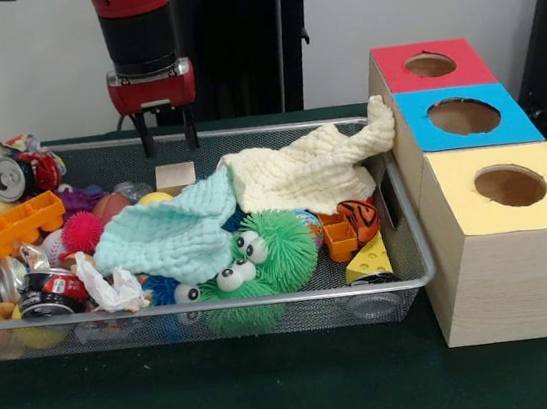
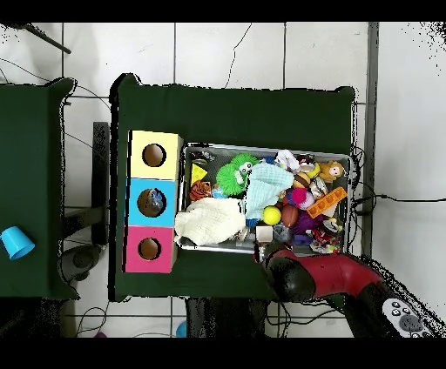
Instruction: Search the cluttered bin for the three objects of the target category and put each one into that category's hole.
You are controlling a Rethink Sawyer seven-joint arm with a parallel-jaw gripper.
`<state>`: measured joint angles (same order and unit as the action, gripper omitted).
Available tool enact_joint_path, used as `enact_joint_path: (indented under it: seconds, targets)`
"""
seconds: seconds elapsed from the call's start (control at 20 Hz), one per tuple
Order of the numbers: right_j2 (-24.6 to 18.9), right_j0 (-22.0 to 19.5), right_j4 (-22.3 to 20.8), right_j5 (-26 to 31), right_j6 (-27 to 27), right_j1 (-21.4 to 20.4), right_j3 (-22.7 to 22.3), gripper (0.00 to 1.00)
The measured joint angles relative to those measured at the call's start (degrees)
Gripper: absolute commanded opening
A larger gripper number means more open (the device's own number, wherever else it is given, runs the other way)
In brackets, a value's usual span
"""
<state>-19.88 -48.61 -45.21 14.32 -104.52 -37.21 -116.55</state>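
Note:
The wire mesh bin sits on the green table, full of toys; it also shows in the overhead view. My gripper hangs over the bin's far rim, above a small wooden block, open and empty. No wrinkly bottle with a blue label shows plainly. A see-through plastic thing lies at the bin's front right corner under a yellow cheese wedge; I cannot tell whether it is a bottle. Right of the bin stands a wooden box with a red hole, a blue hole and a yellow hole.
A mint cloth and a cream cloth cover the middle of the bin. Green fuzzy balls with eyes, an orange brick, drink cans, a pink spiky ball and a tiger toy lie around them. The arm overhangs the bin's edge.

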Motion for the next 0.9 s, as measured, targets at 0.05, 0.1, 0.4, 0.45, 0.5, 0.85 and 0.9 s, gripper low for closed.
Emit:
enact_joint_path:
  seconds: [0.05,0.1,0.4,0.45,0.5,0.85,0.9]
  targets:
    - [0.0,0.0,0.0,0.0,0.0,0.0,0.0,1.00]
    - [0.0,0.0,0.0,0.0,0.0,0.0,0.0,1.00]
    - [0.2,0.0,0.0,0.0,0.0,0.0,0.1,1.00]
    - [0.2,0.0,0.0,0.0,0.0,0.0,0.2,1.00]
    - [0.2,0.0,0.0,0.0,0.0,0.0,0.2,1.00]
    - [0.2,0.0,0.0,0.0,0.0,0.0,0.7,1.00]
    - [0.2,0.0,0.0,0.0,0.0,0.0,0.8,1.00]
